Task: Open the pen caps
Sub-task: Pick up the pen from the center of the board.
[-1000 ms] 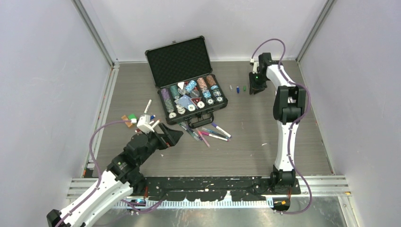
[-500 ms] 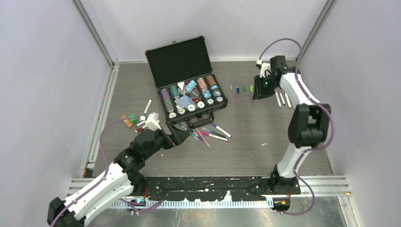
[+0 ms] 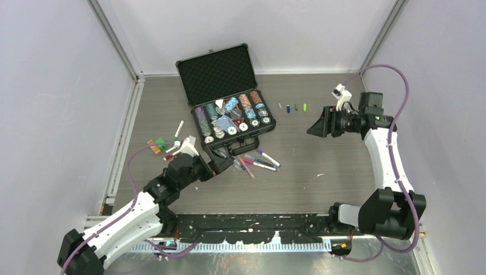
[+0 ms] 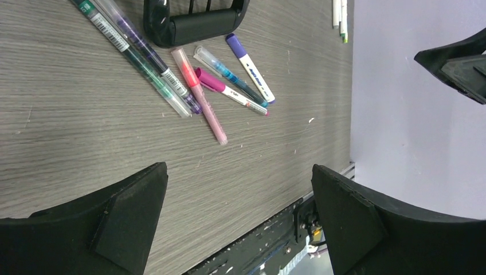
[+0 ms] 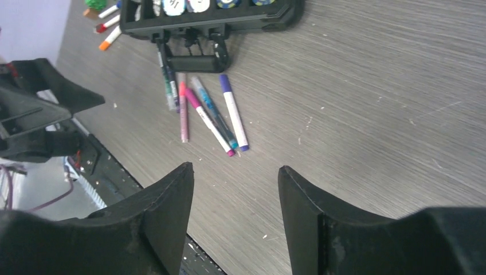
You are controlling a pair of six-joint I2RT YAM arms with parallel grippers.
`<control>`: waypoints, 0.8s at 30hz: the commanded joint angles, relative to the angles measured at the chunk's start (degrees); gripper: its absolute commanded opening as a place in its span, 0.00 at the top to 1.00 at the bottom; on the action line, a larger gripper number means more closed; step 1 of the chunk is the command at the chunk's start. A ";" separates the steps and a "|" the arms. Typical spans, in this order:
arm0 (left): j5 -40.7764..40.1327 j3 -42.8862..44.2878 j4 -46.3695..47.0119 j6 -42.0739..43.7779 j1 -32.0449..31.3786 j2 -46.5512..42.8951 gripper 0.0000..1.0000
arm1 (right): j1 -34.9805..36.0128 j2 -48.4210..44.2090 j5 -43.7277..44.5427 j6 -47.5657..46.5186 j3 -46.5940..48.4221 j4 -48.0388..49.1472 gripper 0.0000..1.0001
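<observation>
Several capped pens (image 3: 252,161) lie fanned on the table just in front of the black case; they also show as pens (image 4: 200,91) and pens (image 5: 209,112) in the two wrist views. A short row of pen caps (image 3: 296,107) stands right of the case. My left gripper (image 3: 222,164) hovers wide open just left of the fan, empty, seen as left gripper (image 4: 239,169). My right gripper (image 3: 314,127) hangs open and empty right of centre, pointing left toward the fan, seen as right gripper (image 5: 235,169).
An open black case (image 3: 226,97) of poker chips sits at the back centre, its handle (image 4: 198,26) near the pens. More pens and small coloured pieces (image 3: 166,143) lie left of the case. Three white pens (image 4: 339,14) lie near the right wall.
The right arm swung away from the cap row to the right, turned to face the pens, and its jaws widened. The left gripper moved right, closer to the pens.
</observation>
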 commanded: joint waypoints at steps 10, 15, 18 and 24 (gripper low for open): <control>-5.15 16.69 -16.71 8.33 -3.77 15.83 0.00 | -1.64 -7.40 -9.10 0.85 -7.86 8.42 0.34; -14.67 27.06 -25.64 6.65 -7.43 30.39 0.08 | -1.63 -5.83 -9.00 -0.22 -6.26 5.33 0.34; -16.43 33.83 -28.40 5.57 -8.83 38.44 0.17 | -1.58 -6.02 -8.94 -0.19 -6.24 5.33 0.34; -17.01 42.77 -28.20 3.80 -12.56 50.75 0.44 | -1.64 -6.50 -8.74 -0.10 -6.32 5.41 0.34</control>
